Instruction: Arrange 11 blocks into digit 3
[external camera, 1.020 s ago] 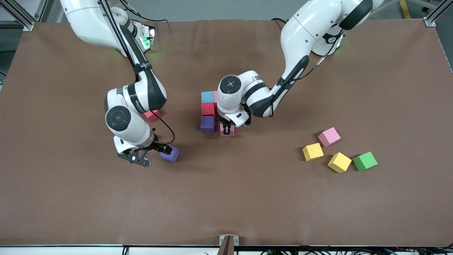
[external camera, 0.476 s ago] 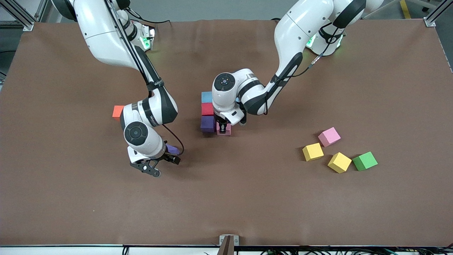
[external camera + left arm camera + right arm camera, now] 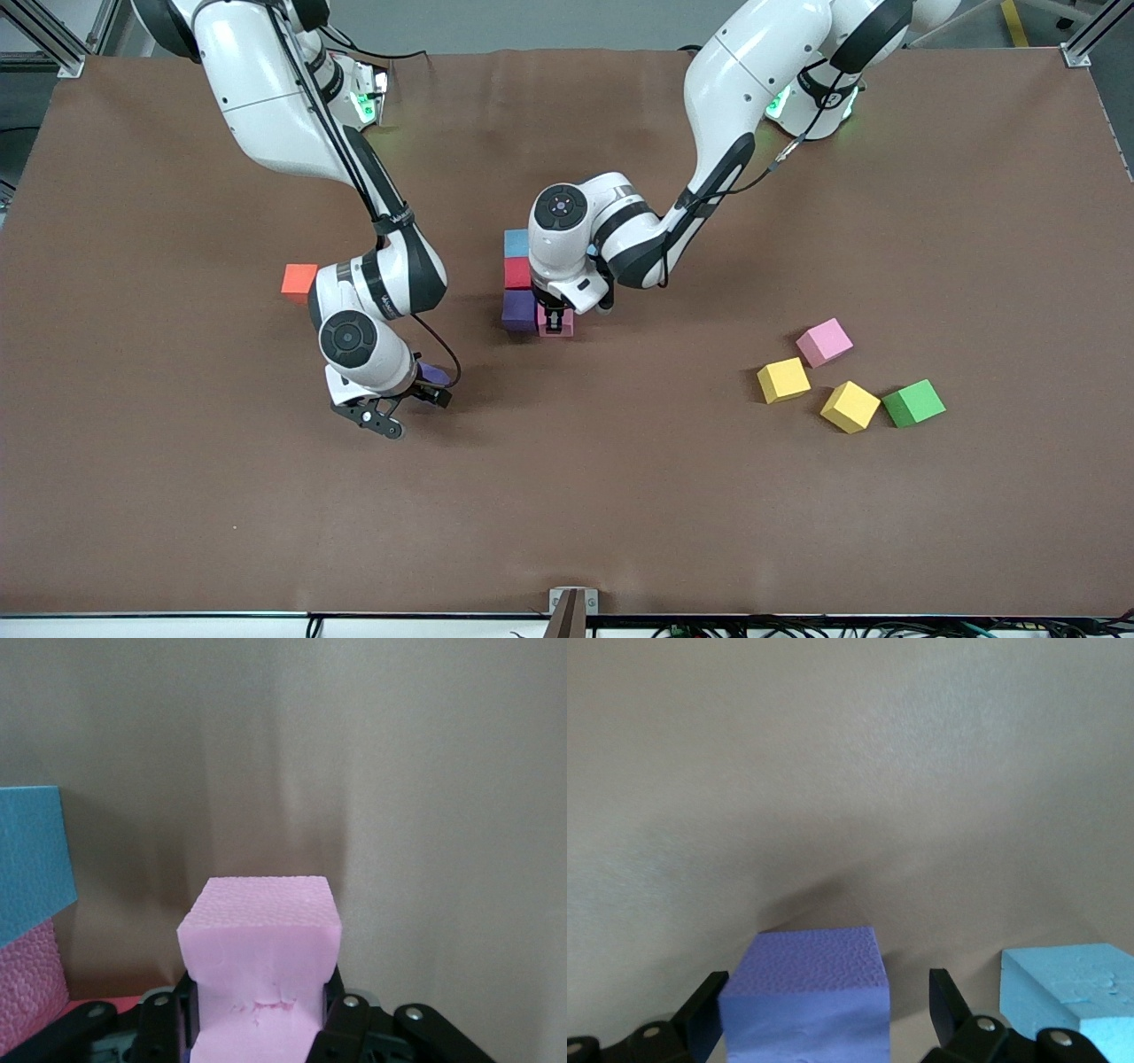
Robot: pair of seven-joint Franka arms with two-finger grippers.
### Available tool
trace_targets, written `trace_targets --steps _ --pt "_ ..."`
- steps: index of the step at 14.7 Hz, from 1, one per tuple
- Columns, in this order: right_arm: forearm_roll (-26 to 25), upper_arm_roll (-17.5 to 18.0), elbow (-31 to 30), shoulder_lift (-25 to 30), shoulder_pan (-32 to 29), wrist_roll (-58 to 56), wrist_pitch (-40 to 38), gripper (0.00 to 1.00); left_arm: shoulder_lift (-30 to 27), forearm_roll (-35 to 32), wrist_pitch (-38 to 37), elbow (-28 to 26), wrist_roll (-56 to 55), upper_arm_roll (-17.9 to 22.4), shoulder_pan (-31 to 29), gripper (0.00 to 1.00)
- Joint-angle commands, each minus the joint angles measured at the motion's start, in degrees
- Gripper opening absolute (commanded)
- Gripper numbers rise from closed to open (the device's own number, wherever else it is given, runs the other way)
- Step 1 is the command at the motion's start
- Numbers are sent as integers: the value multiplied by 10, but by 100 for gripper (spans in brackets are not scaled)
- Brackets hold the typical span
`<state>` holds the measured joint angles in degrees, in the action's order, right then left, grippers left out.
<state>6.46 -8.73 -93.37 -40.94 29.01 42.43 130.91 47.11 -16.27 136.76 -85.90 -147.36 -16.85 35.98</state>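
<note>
Left gripper (image 3: 555, 321): I see it clamped on a pink cube (image 3: 260, 970), the foam dented between the fingers (image 3: 347, 1020); the cube sits low at the table, touching the purple cube in the column.
Column: I count a blue cube (image 3: 516, 243), a red cube (image 3: 516, 273) and a purple cube (image 3: 519, 310) in a touching row, blue farthest from the front camera, purple nearest.
Right gripper (image 3: 416, 396): jaws spread wide around a second purple cube (image 3: 804, 1003) on the table; on one side I see a clear gap between finger (image 3: 946, 1005) and cube, the other finger sits just beside it.
Light blue cube (image 3: 1072, 992): on the table near that purple cube.
Loose group: toward the left arm's end I see a pink cube (image 3: 824, 342), two yellow cubes (image 3: 783, 379) (image 3: 850, 406) and a green cube (image 3: 913, 402).
Orange cube (image 3: 299, 279): beside the right arm.
</note>
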Motion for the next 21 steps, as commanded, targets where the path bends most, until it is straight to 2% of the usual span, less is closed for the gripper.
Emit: trace_targets --steps 1,2,3,4,5,9,11,12,13,14,15,21 --pt "12 5 -25 20 2 11 9 76 26 15 4 21 0 1 10 44" --pt "12 5 -24 21 2 11 8 53 26 15 4 21 0 1 10 44" --pt "13 6 -22 21 2 11 9 23 26 15 4 21 0 1 10 44" --pt "15 6 -21 21 2 11 9 5 25 15 4 21 0 1 10 44" --pt "15 12 -17 21 2 10 10 0 25 15 4 21 0 1 10 44" --pt "9 55 11 18 2 -8 22 0 22 16 4 21 1 1 10 44" --pt "12 62 29 15 9 -95 22 0 21 15 3 21 1 1 10 44" --pt "11 62 30 15 20 -124 22 0 20 15 3 21 1 1 9 52" --pt "12 62 30 14 25 -129 22 0 18 15 -2 21 2 1 9 64" --pt "9 62 30 14 34 -133 22 0 12 16 -9 22 2 1 8 95" --pt "8 61 30 14 41 -133 22 0 5 19 -25 21 3 0 5 100" --pt "7 61 30 3 70 -134 23 0 -31 38 -73 19 32 -3 -6 100"
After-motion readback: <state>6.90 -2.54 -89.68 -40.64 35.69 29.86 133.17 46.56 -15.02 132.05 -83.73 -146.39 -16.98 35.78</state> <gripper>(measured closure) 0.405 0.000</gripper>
